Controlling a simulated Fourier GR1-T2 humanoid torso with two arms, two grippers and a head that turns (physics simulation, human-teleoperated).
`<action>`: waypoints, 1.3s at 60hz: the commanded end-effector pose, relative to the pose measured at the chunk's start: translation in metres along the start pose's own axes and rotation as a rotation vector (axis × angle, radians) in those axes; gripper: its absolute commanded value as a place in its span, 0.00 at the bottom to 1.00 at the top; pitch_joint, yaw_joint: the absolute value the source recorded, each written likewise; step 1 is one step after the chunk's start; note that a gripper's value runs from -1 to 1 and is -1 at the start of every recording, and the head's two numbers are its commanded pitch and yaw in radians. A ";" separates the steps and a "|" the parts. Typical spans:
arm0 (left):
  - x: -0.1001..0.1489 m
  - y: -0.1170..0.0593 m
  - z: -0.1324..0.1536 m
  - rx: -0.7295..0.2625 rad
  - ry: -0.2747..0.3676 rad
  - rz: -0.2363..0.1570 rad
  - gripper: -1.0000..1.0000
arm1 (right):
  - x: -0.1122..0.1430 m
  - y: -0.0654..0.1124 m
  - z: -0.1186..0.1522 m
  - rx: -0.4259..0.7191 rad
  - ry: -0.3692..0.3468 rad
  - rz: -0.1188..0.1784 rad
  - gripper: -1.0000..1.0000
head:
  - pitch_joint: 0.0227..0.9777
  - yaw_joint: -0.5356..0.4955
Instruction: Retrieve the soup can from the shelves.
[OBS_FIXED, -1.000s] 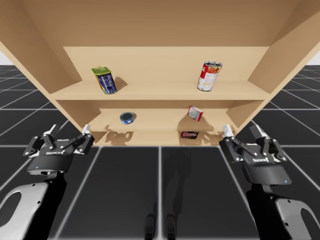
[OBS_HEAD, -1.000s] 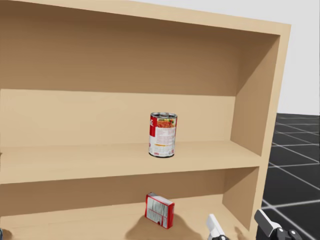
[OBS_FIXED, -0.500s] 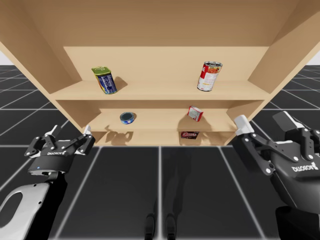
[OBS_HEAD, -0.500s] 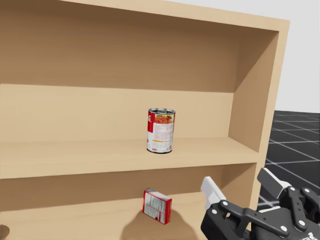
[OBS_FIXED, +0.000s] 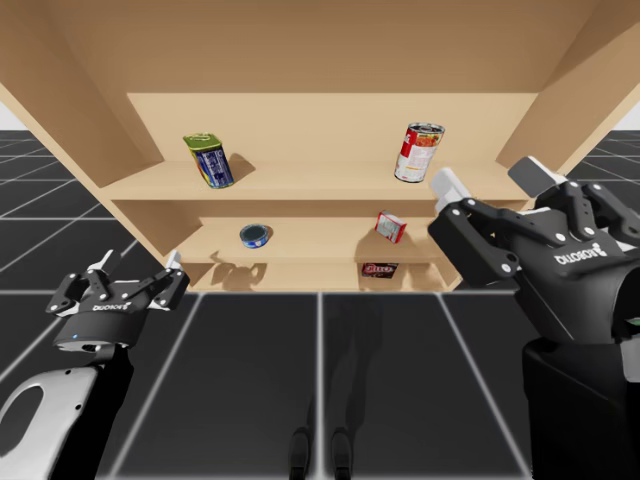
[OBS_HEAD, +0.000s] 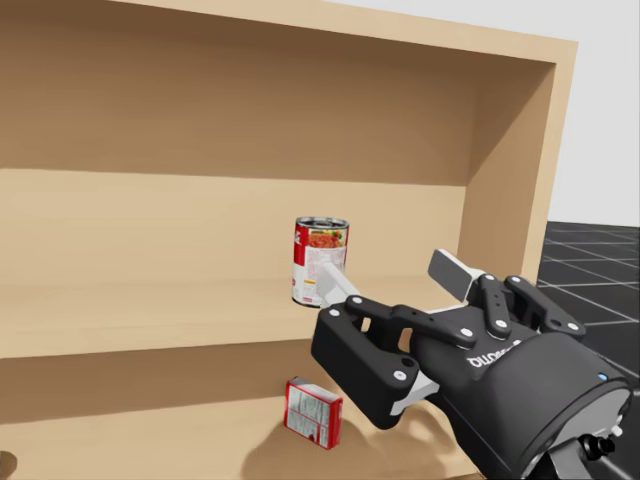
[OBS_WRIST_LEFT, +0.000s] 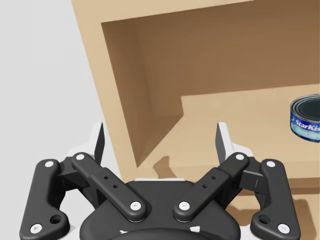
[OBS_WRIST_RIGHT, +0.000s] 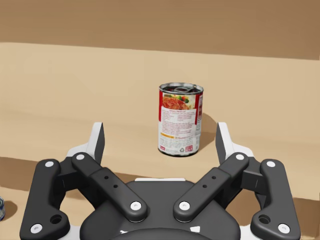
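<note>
Standing upright, long axis vertical, soup can (OBS_WRIST_RIGHT: 180, 120) sits ahead of wide-spread right tool (OBS_FIXED: 487, 178).

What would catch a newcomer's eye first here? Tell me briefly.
My right gripper stands out first: big, black and open, level with the upper shelf. It is aimed at the soup can, which stands upright there, and does not touch it. My left gripper hangs open, lower and well to the left.
</note>
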 end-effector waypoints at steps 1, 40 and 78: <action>0.001 0.001 0.000 0.002 -0.003 0.001 0.00 | 0.001 0.004 -0.027 0.014 0.094 -0.003 0.00 | 0.22 0.23; 0.003 0.005 0.001 0.012 -0.008 0.012 0.00 | -0.027 -0.004 -0.089 -0.045 0.291 0.011 0.00 | 0.23 0.23; 0.004 0.006 0.002 0.014 -0.016 0.011 0.00 | -0.049 -0.013 -0.119 -0.087 0.251 0.075 0.70 | 0.24 0.22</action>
